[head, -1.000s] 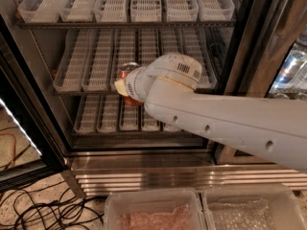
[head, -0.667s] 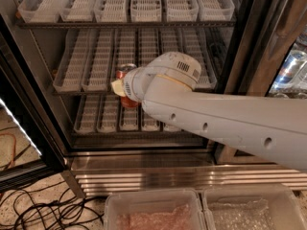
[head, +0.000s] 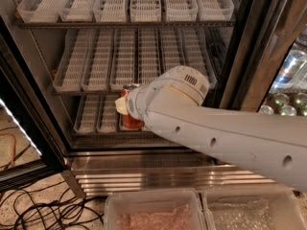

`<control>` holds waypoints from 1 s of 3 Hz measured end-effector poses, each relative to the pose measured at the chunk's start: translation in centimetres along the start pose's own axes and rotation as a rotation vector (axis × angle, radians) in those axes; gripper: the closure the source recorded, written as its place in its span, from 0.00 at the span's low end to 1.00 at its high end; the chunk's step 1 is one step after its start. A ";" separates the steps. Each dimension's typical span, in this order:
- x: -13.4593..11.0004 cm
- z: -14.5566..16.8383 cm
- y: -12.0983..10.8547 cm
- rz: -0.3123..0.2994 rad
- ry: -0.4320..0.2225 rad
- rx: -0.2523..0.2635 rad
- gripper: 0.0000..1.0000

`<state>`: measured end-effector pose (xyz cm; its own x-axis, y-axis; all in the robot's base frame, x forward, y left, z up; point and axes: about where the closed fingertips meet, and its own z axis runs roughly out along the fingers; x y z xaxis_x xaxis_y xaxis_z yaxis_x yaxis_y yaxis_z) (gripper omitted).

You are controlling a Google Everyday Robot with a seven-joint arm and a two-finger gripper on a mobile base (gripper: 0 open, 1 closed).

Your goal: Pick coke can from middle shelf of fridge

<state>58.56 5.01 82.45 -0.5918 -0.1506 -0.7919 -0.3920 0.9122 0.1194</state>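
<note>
The gripper (head: 125, 105) is at the front edge of the middle shelf (head: 96, 61) in the fridge (head: 144, 169), jaws closed on the coke can (head: 130, 121), held between them.

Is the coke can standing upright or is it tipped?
Upright: coke can shows its silver top above its red body, beside the gripper.

Dim fridge (head: 33, 80) interior, bright strip at nine o'clock.
Gripper (head: 123, 104) at dead centre shades the coke can (head: 130, 122); steel base (head: 144, 174) glints at six.
</note>
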 end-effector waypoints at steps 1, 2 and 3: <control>4.9 -1.6 1.0 0.076 0.124 0.005 1.00; 8.8 -3.5 1.3 0.163 0.250 0.011 1.00; 12.2 -5.1 1.8 0.313 0.354 -0.013 1.00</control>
<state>47.04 2.87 76.10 -0.8858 0.0077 -0.4641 -0.1644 0.9298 0.3292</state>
